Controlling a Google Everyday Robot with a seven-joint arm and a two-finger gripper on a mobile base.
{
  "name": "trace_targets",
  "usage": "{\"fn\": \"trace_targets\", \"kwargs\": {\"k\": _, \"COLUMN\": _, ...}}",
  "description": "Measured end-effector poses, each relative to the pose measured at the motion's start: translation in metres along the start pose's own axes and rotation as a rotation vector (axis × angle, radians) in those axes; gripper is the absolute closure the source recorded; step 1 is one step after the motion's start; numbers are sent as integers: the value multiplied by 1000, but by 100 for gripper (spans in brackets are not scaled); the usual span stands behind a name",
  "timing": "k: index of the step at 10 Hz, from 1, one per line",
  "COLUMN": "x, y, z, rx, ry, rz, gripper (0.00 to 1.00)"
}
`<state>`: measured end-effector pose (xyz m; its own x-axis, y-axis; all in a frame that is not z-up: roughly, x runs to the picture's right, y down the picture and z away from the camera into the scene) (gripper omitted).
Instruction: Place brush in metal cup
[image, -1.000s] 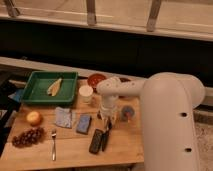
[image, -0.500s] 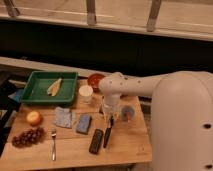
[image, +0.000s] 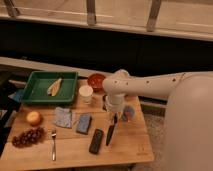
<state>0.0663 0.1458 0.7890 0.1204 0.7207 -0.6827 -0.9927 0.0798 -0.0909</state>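
"When that moment came, where did the brush lie from the gripper?"

"Right below it. The gripper hung from the white arm over the right-middle of the wooden table, at the brush's far end. Whether it was clamped on that end or only poised over it, I could not tell."

"And the long axis?"

"Nearly front to back. The near tip leaned slightly toward the camera's left, just beside the black block but apart from it."

"Where was the metal cup?"

"I could not make it out. The dark shape beside the wrist, between the white cup and the blue cup, was part of the gripper."

"So what did the next move call for?"

"A short one, I judged. Raise the far end, bring the stick upright and carry it to the metal cup. The risk was the long shaft knocking the blue cup or tipping the metal one."
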Motion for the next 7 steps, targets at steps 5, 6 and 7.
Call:
{"fn": "trace_targets", "kwargs": {"k": 5, "x": -32, "y": -12, "z": -34, "rx": 58, "ry": -103, "rz": 5, "gripper": 100}}
{"fn": "trace_targets", "kwargs": {"k": 6, "x": -41, "y": -5, "z": -33, "rx": 61, "ry": -106, "rz": -8, "gripper": 100}}
{"fn": "trace_targets", "kwargs": {"k": 7, "x": -50, "y": 1, "z": -32, "rx": 60, "ry": -107, "rz": -21, "gripper": 100}}
